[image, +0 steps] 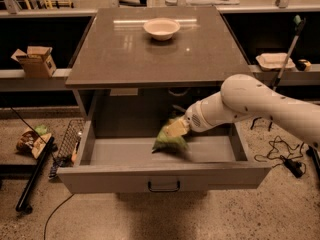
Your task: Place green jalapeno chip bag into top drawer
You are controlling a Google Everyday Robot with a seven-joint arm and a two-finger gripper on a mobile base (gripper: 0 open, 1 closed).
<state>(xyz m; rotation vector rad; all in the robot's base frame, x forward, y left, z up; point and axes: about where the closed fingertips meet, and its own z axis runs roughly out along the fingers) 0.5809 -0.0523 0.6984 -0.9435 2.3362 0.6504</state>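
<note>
The green jalapeno chip bag point(169, 140) is inside the open top drawer point(165, 176), just below my gripper and blurred, low against the drawer floor near its middle. My gripper point(176, 128) reaches in from the right, under the table top, and hovers over the drawer's middle. Its tan fingers point(178, 127) appear open, with the bag just under them. The drawer is pulled far out, and its black handle point(164, 186) shows on the front panel.
A cream bowl point(161, 28) stands on the table top point(155, 49). A wire mesh basket point(68, 145) and a brown and green wrapper bundle point(31, 140) lie on the floor to the left. A cardboard box point(35, 60) sits on the left shelf. Cables point(280, 156) lie at the right.
</note>
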